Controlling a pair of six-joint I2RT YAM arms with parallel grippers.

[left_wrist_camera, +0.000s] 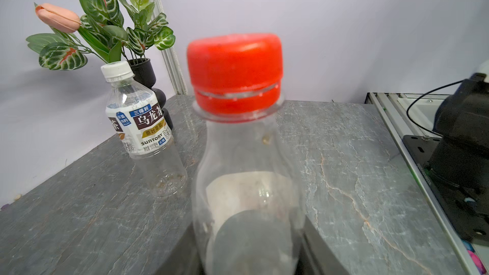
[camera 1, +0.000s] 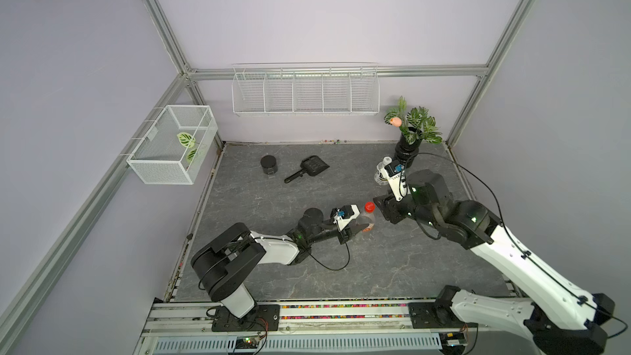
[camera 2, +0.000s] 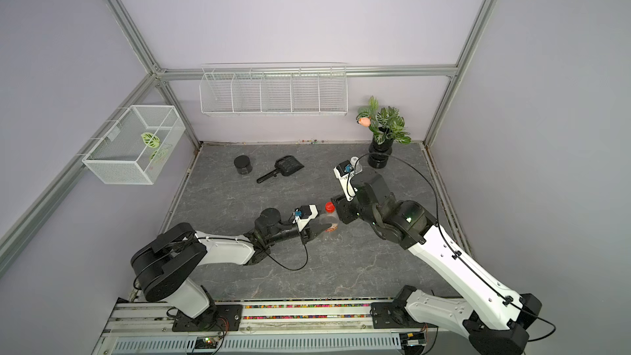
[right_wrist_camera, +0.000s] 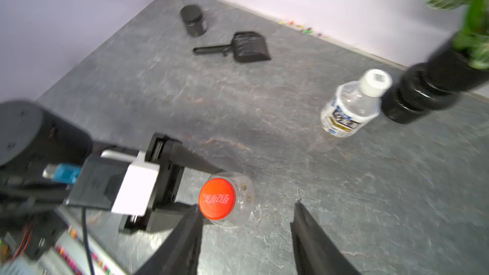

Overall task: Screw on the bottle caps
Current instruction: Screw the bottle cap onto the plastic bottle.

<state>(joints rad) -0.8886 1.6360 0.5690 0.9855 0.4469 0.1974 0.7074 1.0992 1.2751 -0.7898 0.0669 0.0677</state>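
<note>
Left pincer (camera 1: 359,227) grips slim bottle (left_wrist_camera: 248,170), upright, red cap (right_wrist_camera: 217,198) on neck. Right pincer (right_wrist_camera: 247,207) open, just beside red cap. Short bottle (left_wrist_camera: 148,138), white cap (left_wrist_camera: 116,69) on, far right.

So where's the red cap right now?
In a top view, the red cap sits atop the clear bottle held by the left gripper, near the middle of the table, with the open right gripper close beside it.

Bright red cap (left_wrist_camera: 234,70), white cap (left_wrist_camera: 116,71).
</note>
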